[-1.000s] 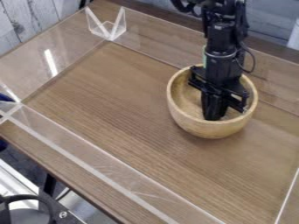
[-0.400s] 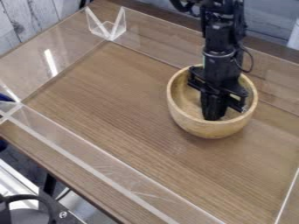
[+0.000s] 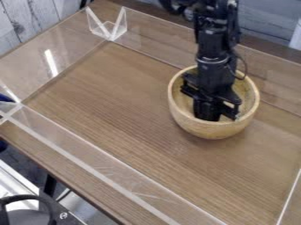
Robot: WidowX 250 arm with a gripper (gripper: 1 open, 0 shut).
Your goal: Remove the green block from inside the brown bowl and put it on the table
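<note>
The brown bowl (image 3: 192, 126) stands on the right side of the table (image 3: 112, 110). My black gripper (image 3: 212, 114) reaches straight down into the bowl, its fingertips low inside near the bottom. The jaws look closed together, and no gap shows between them. The green block is hidden; no green shows in the bowl or around the fingers, so I cannot tell whether anything is held.
A low clear acrylic wall (image 3: 70, 145) runs along the table's edges. A clear bracket (image 3: 106, 25) stands at the back left corner. Bare wood-grain surface lies left of and in front of the bowl.
The arm and gripper have shifted slightly left inside the bowl and seem about as low as before. The bowl has stayed in place.
</note>
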